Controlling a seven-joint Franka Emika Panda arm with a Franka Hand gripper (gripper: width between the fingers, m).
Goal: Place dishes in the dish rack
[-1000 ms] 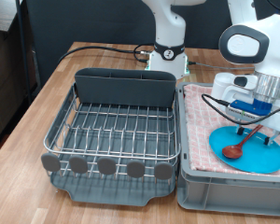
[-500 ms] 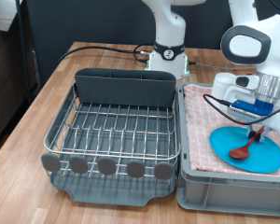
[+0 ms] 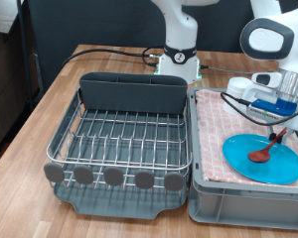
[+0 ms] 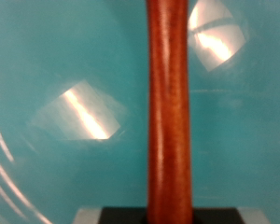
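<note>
My gripper is shut on the upper end of the slim reddish-brown wooden spoon. The spoon hangs tilted, its bowl just over the round light-blue plate, which lies on the pink checked cloth at the exterior view's right. In the wrist view the spoon's handle runs straight down the picture, with the plate filling the background. The dish rack, a silver wire grid on a dark grey tray with a tall grey caddy, stands to the exterior view's left and holds nothing.
The plate and cloth lie in a grey bin right next to the rack. A robot base and black cables stand behind the rack. The wooden table extends to the left.
The gripper has risen and shifted right with the spoon. The spoon's bowl has moved right across the plate and come up a little.
</note>
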